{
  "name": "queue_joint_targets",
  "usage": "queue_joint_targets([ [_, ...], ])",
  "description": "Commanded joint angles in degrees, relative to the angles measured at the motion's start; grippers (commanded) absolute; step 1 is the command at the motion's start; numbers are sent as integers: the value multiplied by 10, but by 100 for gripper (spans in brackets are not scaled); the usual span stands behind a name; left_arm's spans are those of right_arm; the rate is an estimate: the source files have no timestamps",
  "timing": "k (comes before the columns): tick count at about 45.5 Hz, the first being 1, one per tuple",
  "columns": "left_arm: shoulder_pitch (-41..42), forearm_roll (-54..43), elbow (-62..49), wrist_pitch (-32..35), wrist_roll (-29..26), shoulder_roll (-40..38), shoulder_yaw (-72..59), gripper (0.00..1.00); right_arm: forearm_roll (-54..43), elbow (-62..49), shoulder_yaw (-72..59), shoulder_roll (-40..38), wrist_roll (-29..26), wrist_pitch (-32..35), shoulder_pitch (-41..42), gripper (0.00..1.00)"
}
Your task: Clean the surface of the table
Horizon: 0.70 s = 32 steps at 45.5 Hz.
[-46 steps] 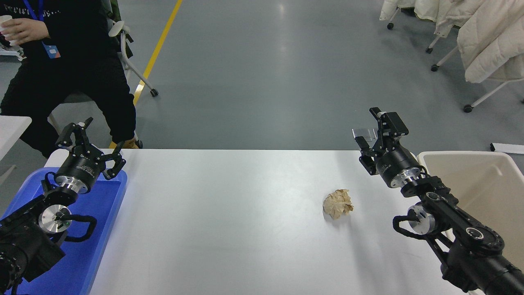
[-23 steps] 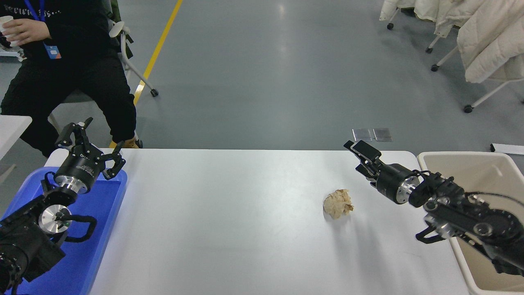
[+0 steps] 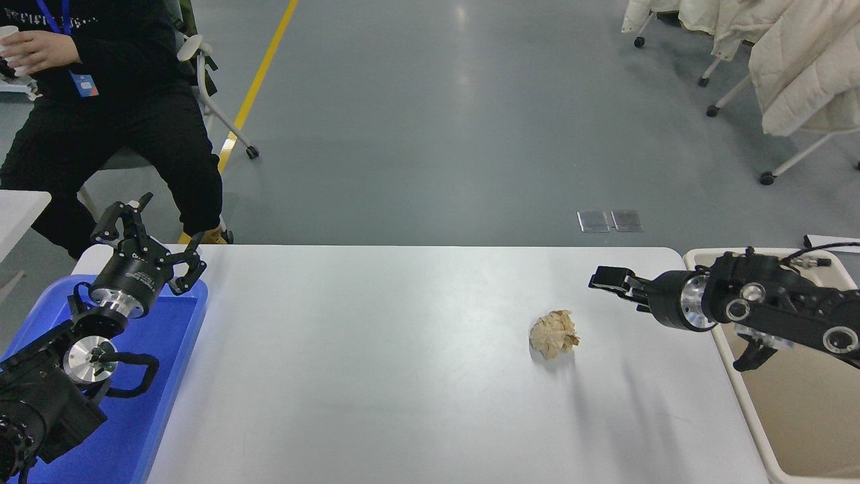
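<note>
The desk (image 3: 376,376) is a wide, smooth white top with rounded corners; it fills the lower half of the view. One item lies on it: a crumpled ball of brown paper (image 3: 553,334), right of the desk's centre and nearer the bin than the tray.

Handling judgement:
- The desk surface looks hard, rigid and slick. It is not to be gripped. Cleaning it appears to mean lifting off the paper ball.
- The paper ball is likely very light, soft and compressible. It may slide on the slick top if nudged from one side.
- Recommended hold: across its widest part, from above, with both fingers closing evenly.

Gripper states:
- The right gripper (image 3: 601,277) hovers just right of the paper ball and slightly toward the far edge, pointing left. It holds nothing. Whether its fingers stand apart cannot be told from this side-on angle.
- The left gripper (image 3: 149,232) is parked above the far end of the blue tray (image 3: 168,376), left of the paper ball. Its fingers are spread wide and empty.

The beige bin (image 3: 772,430) stands against the desk's right edge, right of the paper ball.

Markings: the small print on the left gripper body is too small to read. No label shows on the desk, tray or bin.
</note>
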Motion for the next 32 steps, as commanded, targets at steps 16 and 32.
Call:
queue_joint_targets([
  [16,0,0,0,0,-1,0,0,100,-9,-104,-13,130,-27,9,-34,100],
  [32,0,0,0,0,0,0,0,100,-16,-166,-12,147,-20,9,-52,100],
])
